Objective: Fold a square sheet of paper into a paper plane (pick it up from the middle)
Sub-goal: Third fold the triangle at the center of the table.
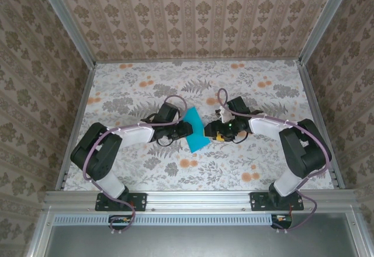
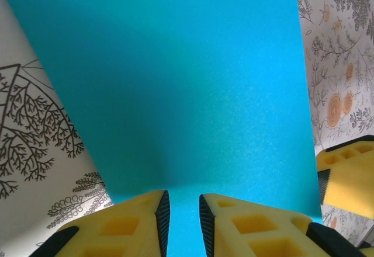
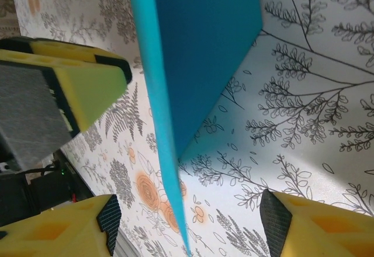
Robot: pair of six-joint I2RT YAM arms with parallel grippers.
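The teal paper plane (image 1: 196,129) lies mid-table between my two grippers, with a crease along it and its right side lifted off the table. My left gripper (image 1: 186,129) comes at it from the left. In the left wrist view its jaws (image 2: 181,201) stand a narrow gap apart over the paper (image 2: 187,82), teal showing between the pads. My right gripper (image 1: 211,132) is open. In the right wrist view its fingers (image 3: 190,213) straddle the plane's thin raised edge (image 3: 163,122) without touching it. One left finger (image 3: 87,87) shows beside the paper.
The floral tablecloth (image 1: 245,93) covers the table, which has patterned walls on three sides and a metal rail (image 1: 198,198) along the near edge. Both arms' cables (image 1: 175,100) loop close above the cloth.
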